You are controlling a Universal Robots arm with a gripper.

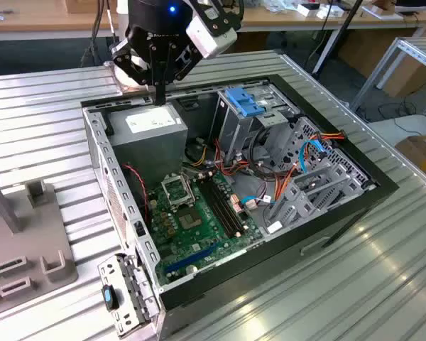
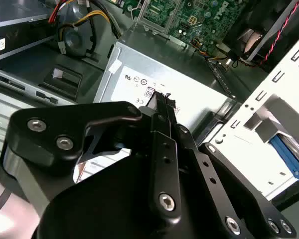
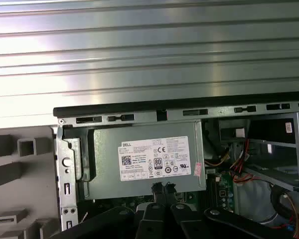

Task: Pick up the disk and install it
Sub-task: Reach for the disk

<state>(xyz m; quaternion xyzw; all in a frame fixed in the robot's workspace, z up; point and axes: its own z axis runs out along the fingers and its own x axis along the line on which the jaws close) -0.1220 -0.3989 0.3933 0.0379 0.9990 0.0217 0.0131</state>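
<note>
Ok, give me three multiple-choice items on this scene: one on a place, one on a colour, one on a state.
1. The claw hangs above: A the motherboard; B the power supply; C the table beside the case.
2. The plastic latch on the drive cage is: A red; B yellow; C blue.
3. The computer case is: A open, lying flat; B closed; C standing upright.
Answers: 1 B, it sits over the labelled grey box; 2 C, bright blue in the exterior view; 3 A, its inside shows from above.
</note>
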